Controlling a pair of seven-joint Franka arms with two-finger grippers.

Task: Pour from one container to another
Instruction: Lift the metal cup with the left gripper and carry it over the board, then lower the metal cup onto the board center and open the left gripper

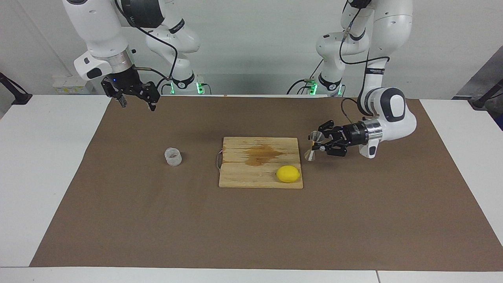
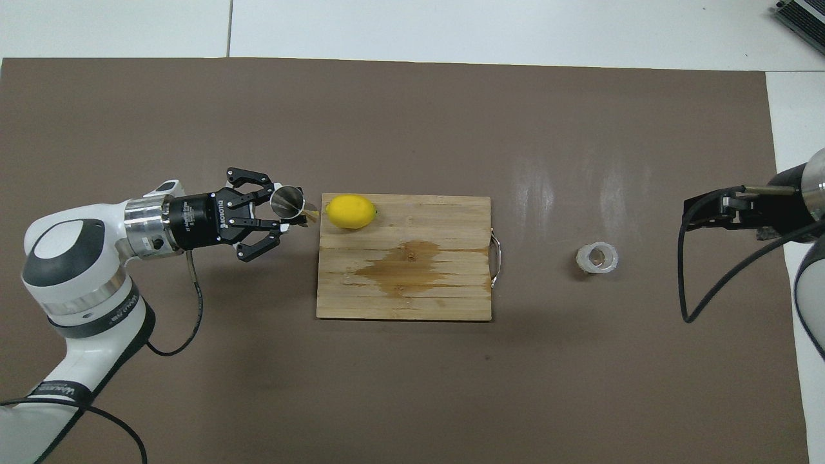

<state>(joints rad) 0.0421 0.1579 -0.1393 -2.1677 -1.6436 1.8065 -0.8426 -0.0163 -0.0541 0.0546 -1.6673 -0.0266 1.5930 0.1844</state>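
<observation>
The left gripper [image 1: 317, 144] carries the jigger [image 1: 313, 146] upright, wide mouth up, at centre right of the facing view, just off the cutting board's [image 1: 235, 177] edge. I judge it is held by its narrow waist so both cones stay free and it stays level to receive a pour. The fingertips are clamped on that waist, the outer links splayed. The glass cup [image 1: 173, 156] stands alone on the brown mat [image 1: 251, 228] at centre left of that view, well apart from the jigger, likely left open for the other arm. The right gripper [image 1: 135, 100] waits in the upper left, jaws apart, holding nothing. A lemon [image 1: 287, 173] rests on the board.
</observation>
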